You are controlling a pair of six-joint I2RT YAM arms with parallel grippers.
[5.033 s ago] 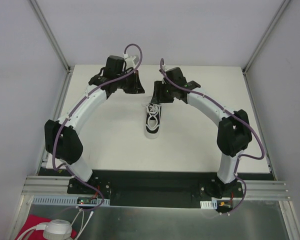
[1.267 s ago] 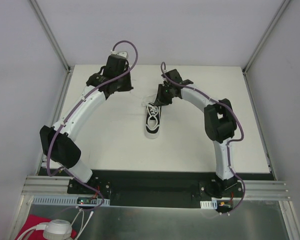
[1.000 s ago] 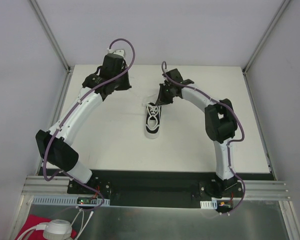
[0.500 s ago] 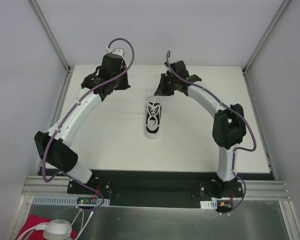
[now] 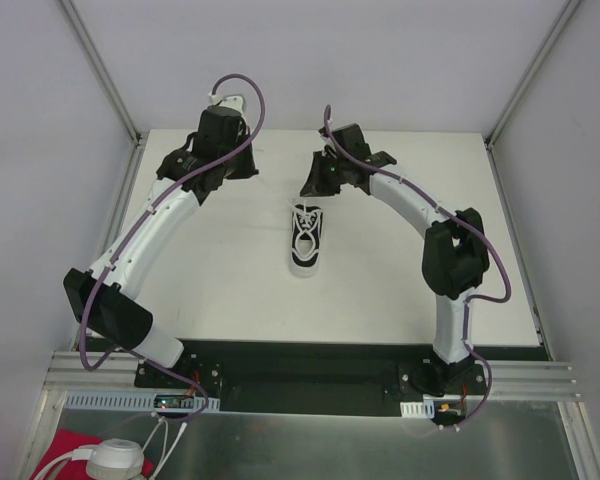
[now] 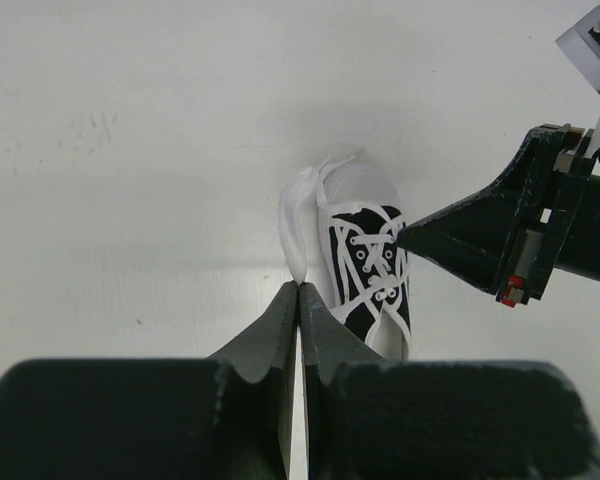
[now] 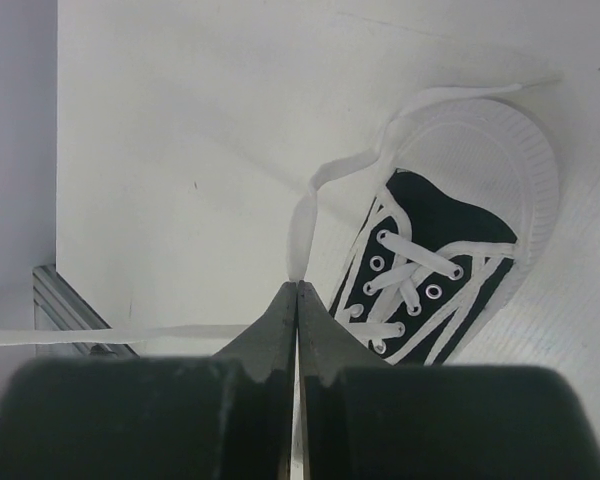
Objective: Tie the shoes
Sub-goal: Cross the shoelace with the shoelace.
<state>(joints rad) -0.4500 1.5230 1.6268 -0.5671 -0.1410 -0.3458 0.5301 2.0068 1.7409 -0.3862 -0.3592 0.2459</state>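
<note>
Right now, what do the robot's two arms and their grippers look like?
The left arm and right arm have curved white links with chunky black joints and a purple cable along each. The left gripper and right gripper have black wedge-shaped fingers.

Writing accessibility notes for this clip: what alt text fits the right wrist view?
The right claw is shut on a white lace that runs up and right toward the toe of a black sneaker lying on the white table, its white toe rim at the upper right. A second lace strand crosses the lower left corner.
</note>
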